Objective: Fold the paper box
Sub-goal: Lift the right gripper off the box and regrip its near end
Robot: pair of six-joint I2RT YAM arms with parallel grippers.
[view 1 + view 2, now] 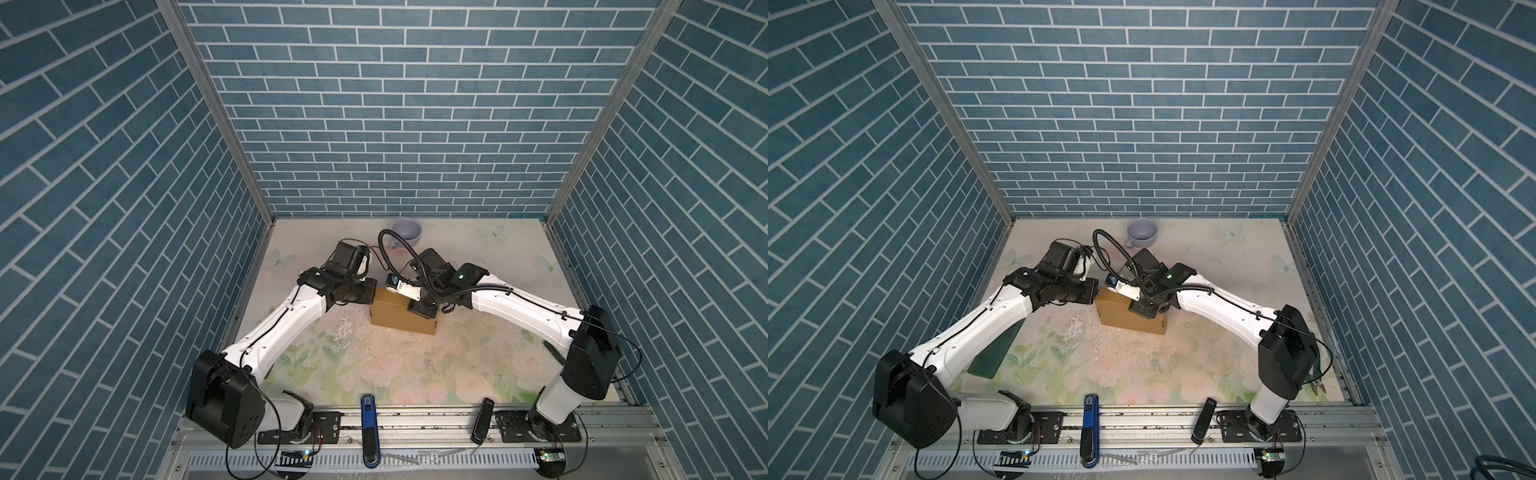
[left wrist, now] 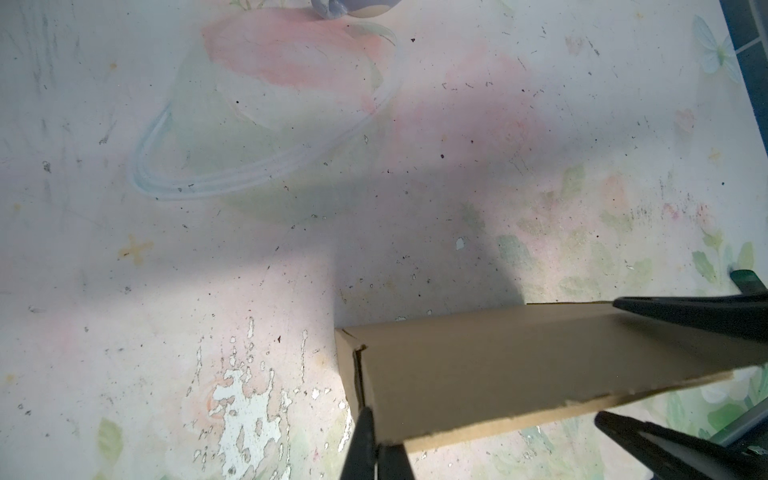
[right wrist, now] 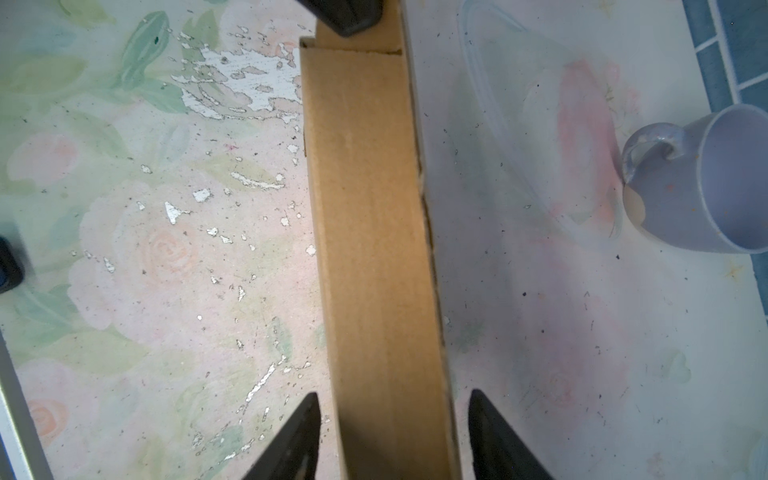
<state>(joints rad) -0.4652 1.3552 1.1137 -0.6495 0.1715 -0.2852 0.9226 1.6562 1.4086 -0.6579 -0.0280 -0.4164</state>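
Note:
The paper box [image 1: 399, 318] [image 1: 1125, 318] is a folded brown cardboard box standing on its narrow side at mid-table. My left gripper [image 2: 378, 440] is shut on the box's left end corner, and its dark fingers [image 3: 345, 16] show at the far end of the box [image 3: 374, 208]. My right gripper [image 3: 395, 399] is open and straddles the box's right end from above, with a gap to the cardboard on each side. The right gripper's fingers [image 2: 685, 313] frame the box [image 2: 519, 374] in the left wrist view. In both top views the wrists hide the fingertips.
A lavender mug [image 1: 407, 232] [image 1: 1142, 232] [image 3: 706, 187] sits behind the box near the back wall. A dark green board [image 1: 992, 353] lies under the left arm. A blue tool [image 1: 368, 428] and a black one [image 1: 482, 419] rest on the front rail.

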